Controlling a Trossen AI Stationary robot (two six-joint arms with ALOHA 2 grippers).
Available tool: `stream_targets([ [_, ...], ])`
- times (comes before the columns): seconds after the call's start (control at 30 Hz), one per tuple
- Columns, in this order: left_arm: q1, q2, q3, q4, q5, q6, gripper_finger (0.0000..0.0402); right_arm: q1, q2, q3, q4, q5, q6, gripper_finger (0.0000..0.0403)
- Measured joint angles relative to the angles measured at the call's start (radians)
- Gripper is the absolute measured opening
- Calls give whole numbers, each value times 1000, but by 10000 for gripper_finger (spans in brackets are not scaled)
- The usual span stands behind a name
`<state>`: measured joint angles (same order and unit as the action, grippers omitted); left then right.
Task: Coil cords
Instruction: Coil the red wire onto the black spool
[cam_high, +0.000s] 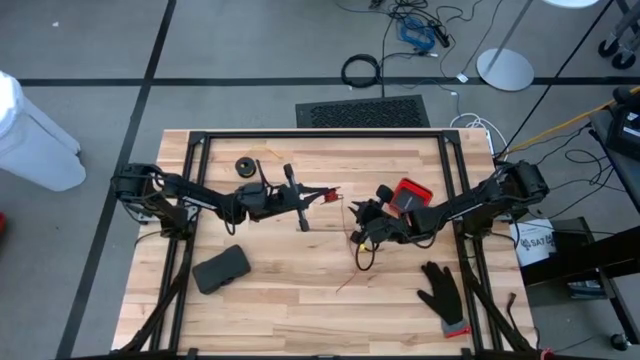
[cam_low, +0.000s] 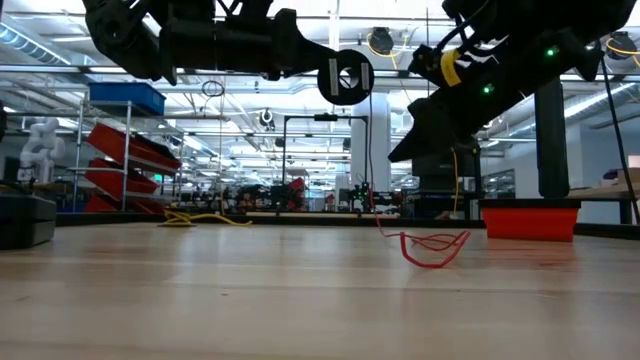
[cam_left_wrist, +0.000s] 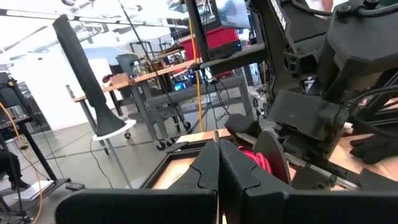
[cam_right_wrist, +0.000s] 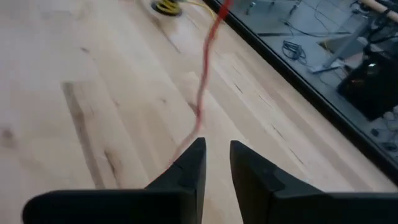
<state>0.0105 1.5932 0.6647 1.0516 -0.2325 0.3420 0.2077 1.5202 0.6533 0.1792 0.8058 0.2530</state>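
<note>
In the right wrist view the red cord (cam_right_wrist: 203, 87) is blurred and runs out of frame at the upper edge. The yellow-tan cord's spool (cam_right_wrist: 166, 6) is cut off there too. In the left wrist view the same red cord (cam_left_wrist: 262, 163) is wound on the black-sided spool (cam_left_wrist: 272, 157) the gripper holds.

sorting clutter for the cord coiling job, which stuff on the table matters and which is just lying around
Part of the job:
- red cord, trailing across the wood
- yellow-tan cord with its black spool, at the far edge
- left gripper, shut
- right gripper, fingers slightly apart above the red cord

Just lying about:
- black glove
- dark pouch
- red tray
</note>
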Motion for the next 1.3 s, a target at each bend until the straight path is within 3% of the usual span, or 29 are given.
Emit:
stream_targets([
  [0.13, 0, 0, 0, 10, 0, -11, 0, -11, 43, 0, 97, -46, -11, 69],
  [0.47, 0, 1, 0, 13, 0, -22, 0, -52, 147, 1, 219, -47, -37, 75],
  [0.8, 0, 1, 0, 13, 0, -22, 0, -91, 163, 1, 266, -49, -56, 74],
  [1.07, 0, 1, 0, 13, 1, -22, 0, -99, 163, 1, 267, -48, -40, 7],
  [1.3, 2, 1, 0, 17, 1, -22, 0, -95, 163, 23, 320, -48, 10, 1],
])
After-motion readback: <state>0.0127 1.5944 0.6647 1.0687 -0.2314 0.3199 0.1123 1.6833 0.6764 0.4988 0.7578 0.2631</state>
